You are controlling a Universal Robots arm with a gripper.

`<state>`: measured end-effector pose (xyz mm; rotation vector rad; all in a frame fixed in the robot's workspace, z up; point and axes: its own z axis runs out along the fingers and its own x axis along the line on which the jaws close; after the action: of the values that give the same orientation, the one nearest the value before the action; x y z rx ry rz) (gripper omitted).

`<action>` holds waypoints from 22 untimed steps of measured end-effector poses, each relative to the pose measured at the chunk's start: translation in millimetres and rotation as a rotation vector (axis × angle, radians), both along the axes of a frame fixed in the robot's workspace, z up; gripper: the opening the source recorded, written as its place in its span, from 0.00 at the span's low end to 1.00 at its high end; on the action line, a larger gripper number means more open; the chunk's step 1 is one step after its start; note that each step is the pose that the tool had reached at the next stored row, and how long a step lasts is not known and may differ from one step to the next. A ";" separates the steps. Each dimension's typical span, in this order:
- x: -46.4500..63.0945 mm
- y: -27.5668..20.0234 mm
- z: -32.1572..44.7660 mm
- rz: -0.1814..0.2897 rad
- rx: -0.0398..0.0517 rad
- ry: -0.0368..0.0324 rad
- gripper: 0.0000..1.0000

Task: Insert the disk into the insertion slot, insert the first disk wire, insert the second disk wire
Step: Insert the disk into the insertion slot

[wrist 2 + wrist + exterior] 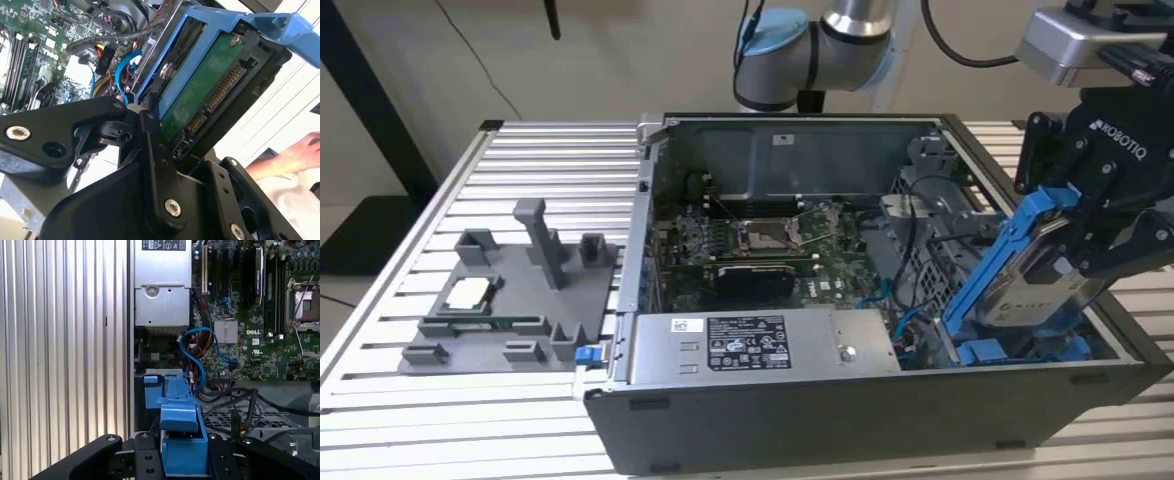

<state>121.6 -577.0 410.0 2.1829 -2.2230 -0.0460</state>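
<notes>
Slatted metal table (454, 420) holds the open case (854, 425); gripper (1091, 250) clamps the disk (1038, 288) tilted, seemingly just above the insertion slot (987, 352).

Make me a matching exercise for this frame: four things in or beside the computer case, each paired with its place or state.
1 disk
2 power-supply box
3 CPU socket
4 grey fixture

A on the table, exterior view's left of the case
B tilted, clamped by the gripper
C middle of the motherboard
D along the case's near wall

Pairs: 1-B, 2-D, 3-C, 4-A
</notes>
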 end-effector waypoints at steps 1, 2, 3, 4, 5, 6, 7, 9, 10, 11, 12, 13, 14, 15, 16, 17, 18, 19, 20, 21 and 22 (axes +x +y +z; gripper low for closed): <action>0.0 0.2 -1.5 0.000 0.0004 0.0000 0.33; 0.2 0.5 -3.0 0.000 0.0006 -0.0002 0.33; 0.2 0.8 -4.5 0.000 0.0018 -0.0001 0.33; 0.2 1.2 -5.9 0.000 0.0043 0.0000 0.33; 0.2 1.6 -7.0 0.000 0.0063 0.0000 0.33; 0.2 1.9 -8.5 0.000 0.0077 0.0000 0.33; 0.3 2.1 -10.3 0.000 0.0086 0.0000 0.33; 0.6 2.6 -14.0 0.000 0.0091 0.0000 0.33; 0.8 2.8 -15.6 0.000 0.0091 0.0001 0.33; 0.9 3.0 -17.5 0.000 0.0093 0.0001 0.33; 1.0 3.2 -19.3 0.000 0.0094 0.0001 0.33; 1.2 3.4 -21.2 0.000 0.0096 0.0000 0.33; 1.3 3.6 -23.0 0.000 0.0098 0.0000 0.33; 1.5 3.8 -24.8 0.000 0.0099 0.0000 0.33; 1.5 4.0 -26.7 0.000 0.0103 0.0000 0.33; 1.5 4.1 -28.4 0.000 0.0117 0.0000 0.33; 1.5 4.1 -29.2 0.000 0.0149 -0.0001 0.33; 1.5 4.2 -29.7 0.000 0.0196 -0.0001 0.33; 1.5 4.3 -30.0 0.001 0.0210 0.0000 0.33; 1.6 4.3 -29.9 0.001 0.0204 0.0002 0.34; 1.5 4.2 -29.3 0.001 0.0199 0.0005 0.40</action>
<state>123.1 -572.8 380.7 2.1933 -2.2313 -0.0690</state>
